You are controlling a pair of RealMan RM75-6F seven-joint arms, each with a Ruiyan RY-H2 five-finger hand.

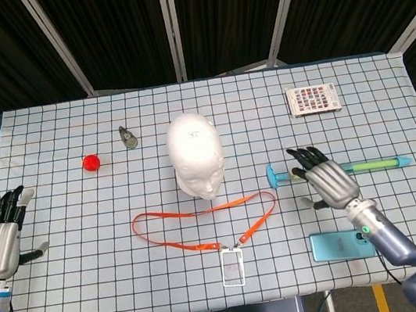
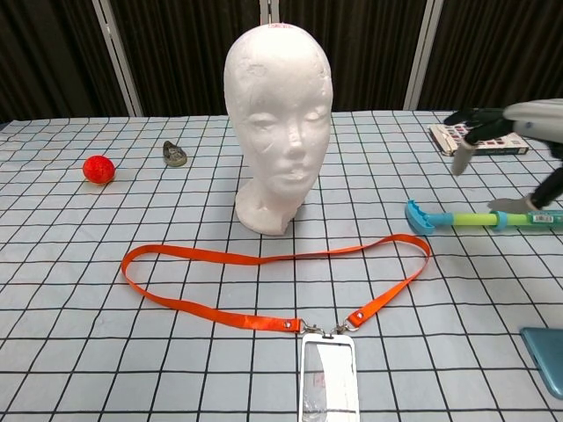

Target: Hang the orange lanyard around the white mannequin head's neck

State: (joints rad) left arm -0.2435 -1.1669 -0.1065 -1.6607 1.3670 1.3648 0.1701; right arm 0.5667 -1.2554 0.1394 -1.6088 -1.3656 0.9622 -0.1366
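The white mannequin head (image 1: 196,155) stands upright near the middle of the table (image 1: 64,250), which is covered with a checked cloth, and its face looks toward the robot. The orange lanyard (image 1: 203,224) lies flat on the table just in front of the head, in a wide loop; it does not touch the neck. Its two ends meet at metal clips, and a clear badge holder (image 1: 233,266) is attached there, nearest to the front edge. The right hand (image 1: 324,180) is above the table to the right of the lanyard loop, with the fingers spread apart and nothing in them; it is over the near end of a blue and green toy stick (image 1: 337,170), but I cannot tell if it touches it. In the chest view this hand (image 2: 506,123) shows at the right edge, raised above the stick. The left hand (image 1: 1,240) is at the left edge of the table, well apart from the lanyard, also with fingers apart and holding nothing. A small red ball (image 1: 91,162) and a small dark metal object (image 1: 128,138) lie to the left of the head. A flat box with a coloured grid (image 1: 313,99) is at the far right, and a teal phone (image 1: 341,245) lies near the front right.
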